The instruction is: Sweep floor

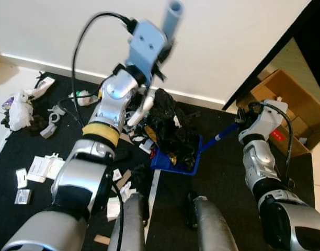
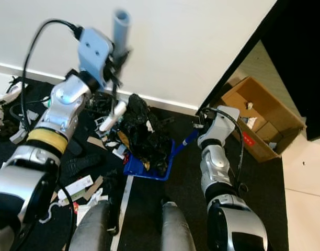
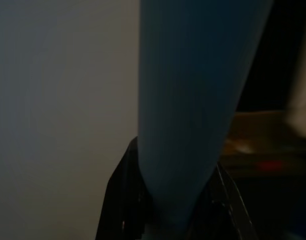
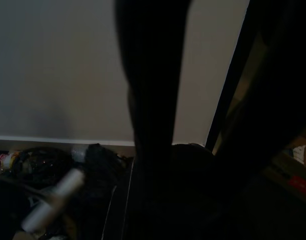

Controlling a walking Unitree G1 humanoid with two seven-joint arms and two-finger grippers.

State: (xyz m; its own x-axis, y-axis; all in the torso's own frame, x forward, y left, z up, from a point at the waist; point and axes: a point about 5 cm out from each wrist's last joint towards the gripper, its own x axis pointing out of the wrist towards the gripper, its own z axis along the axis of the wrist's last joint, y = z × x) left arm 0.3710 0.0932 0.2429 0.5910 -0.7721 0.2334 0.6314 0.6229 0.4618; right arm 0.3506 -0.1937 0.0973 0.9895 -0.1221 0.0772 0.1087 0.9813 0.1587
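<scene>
My left gripper (image 1: 164,50) is raised in front of the white wall and shut on the pale blue-grey broom handle (image 1: 174,14). The handle runs on down as a thin dark rod to a short white cylinder. In the left wrist view the handle (image 3: 193,125) sits between the black fingers (image 3: 120,200). A blue dustpan (image 1: 176,163) lies on the black mat, heaped with dark rubbish (image 1: 169,124). Its blue handle (image 1: 218,138) slants up to my right gripper (image 1: 243,119), which is shut on it.
Scraps of paper, white bags and small litter (image 1: 32,167) lie scattered over the black mat on my left. An open cardboard box (image 1: 292,107) stands at the right beyond a black door frame (image 1: 264,63). My legs (image 1: 133,222) are just below the dustpan.
</scene>
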